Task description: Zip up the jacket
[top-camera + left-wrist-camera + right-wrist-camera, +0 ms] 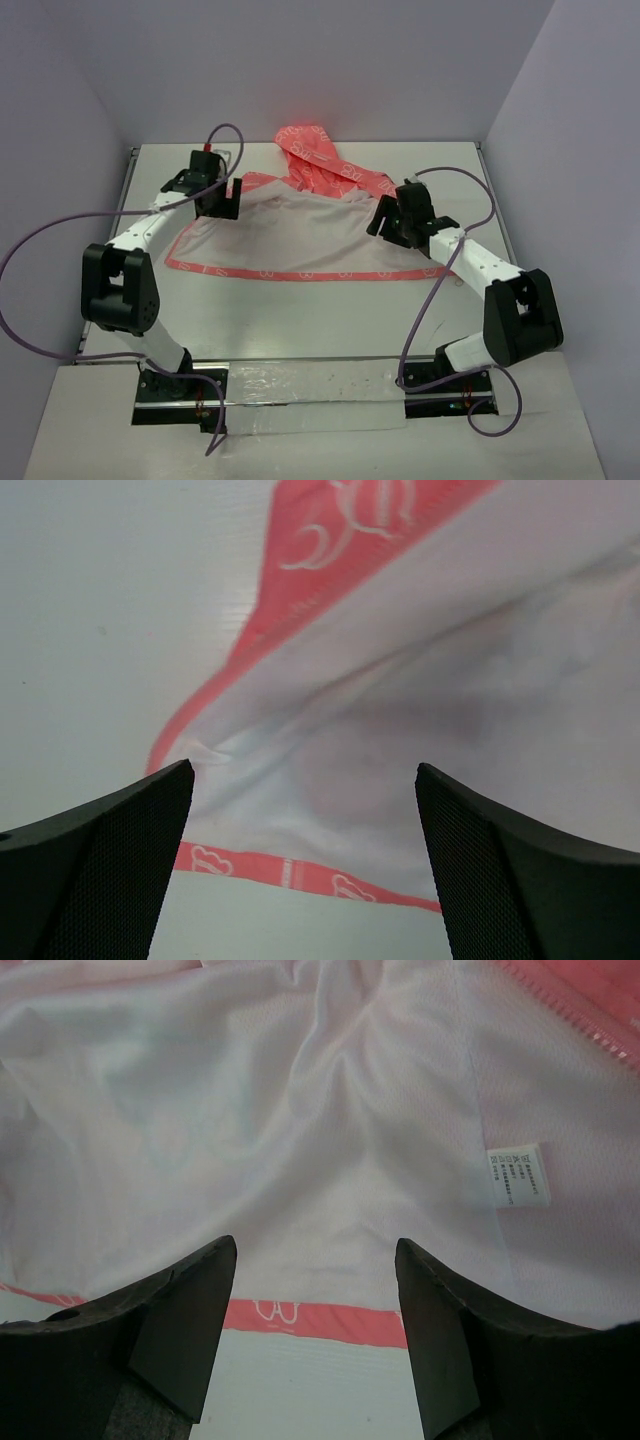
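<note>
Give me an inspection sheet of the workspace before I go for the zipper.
Surface: white table; translucent strip between the arm bases.
Job's things: jacket unzipped and spread open, pale lining up, hood at the far edge.
Clutter: nothing seen.
Grippers: left gripper and right gripper over the lining, fingers open, holding nothing.
Cables: purple cables loop beside both arms.
Surroundings: plain grey walls on three sides.

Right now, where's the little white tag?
In the right wrist view, the white tag sits on the inside of the jacket, at the right, below the pink zipper.
</note>
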